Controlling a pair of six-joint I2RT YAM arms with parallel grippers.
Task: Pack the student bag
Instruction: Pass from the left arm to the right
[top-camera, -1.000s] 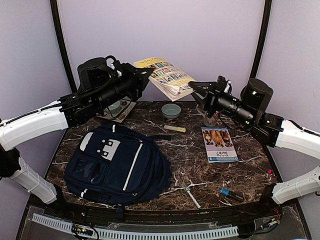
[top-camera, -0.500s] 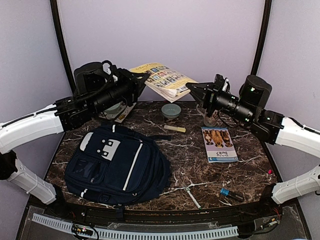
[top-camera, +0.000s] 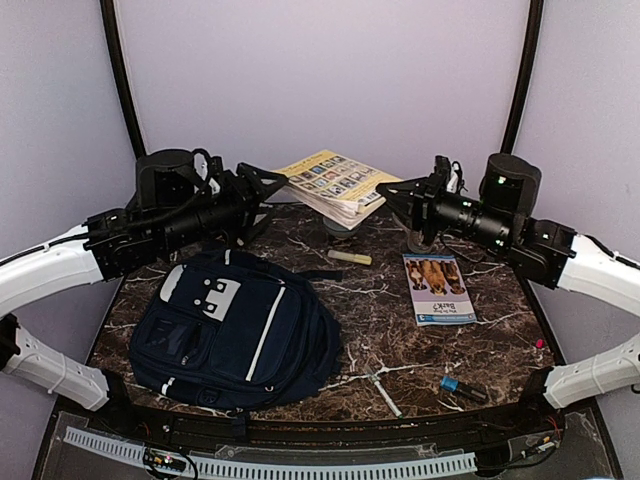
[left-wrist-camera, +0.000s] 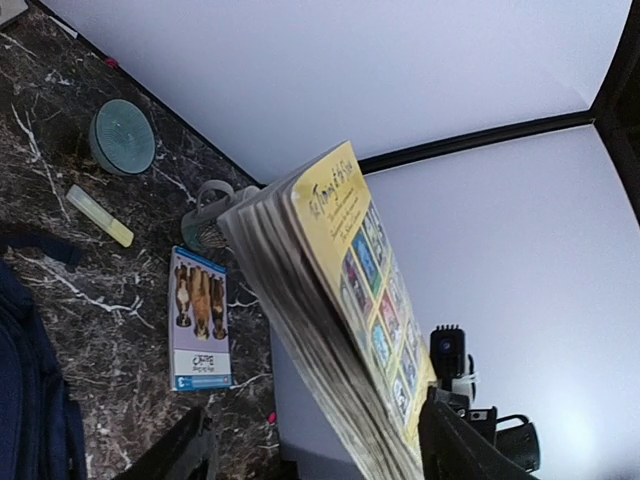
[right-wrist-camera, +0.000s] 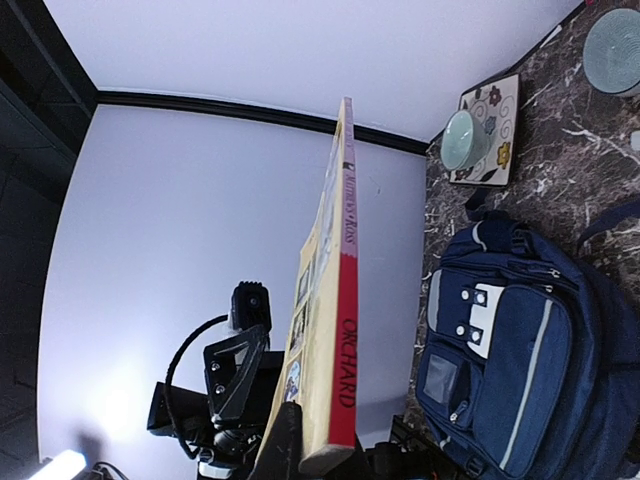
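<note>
The student bag (top-camera: 235, 330), navy with white stripes and a white patch, lies flat on the marble table at front left; the right wrist view also shows the bag (right-wrist-camera: 510, 340). A thick yellow book (top-camera: 335, 183) with a red spine hangs in the air above the back of the table. My right gripper (top-camera: 384, 190) is shut on its right edge, and the right wrist view has the book (right-wrist-camera: 342, 330) standing edge-on from my right gripper (right-wrist-camera: 320, 455). My left gripper (top-camera: 272, 192) is open at the book's left edge. Seen from my left gripper (left-wrist-camera: 320, 450), the book (left-wrist-camera: 330, 290) sits loose between the wide jaws.
A blue booklet with dogs (top-camera: 438, 288) lies at right. A yellow highlighter (top-camera: 349, 257) and a teal bowl (top-camera: 340, 228) sit under the book, and a pen cup (top-camera: 422, 238) stands below my right gripper. A flowered tile with a cup (top-camera: 235, 220) is at back left. A white pen (top-camera: 382, 390) and a blue-capped item (top-camera: 462, 386) lie near the front.
My left gripper has opened, let go of the book and drawn back left. The right gripper closed on the book's right edge, and the book sank lower and flatter.
</note>
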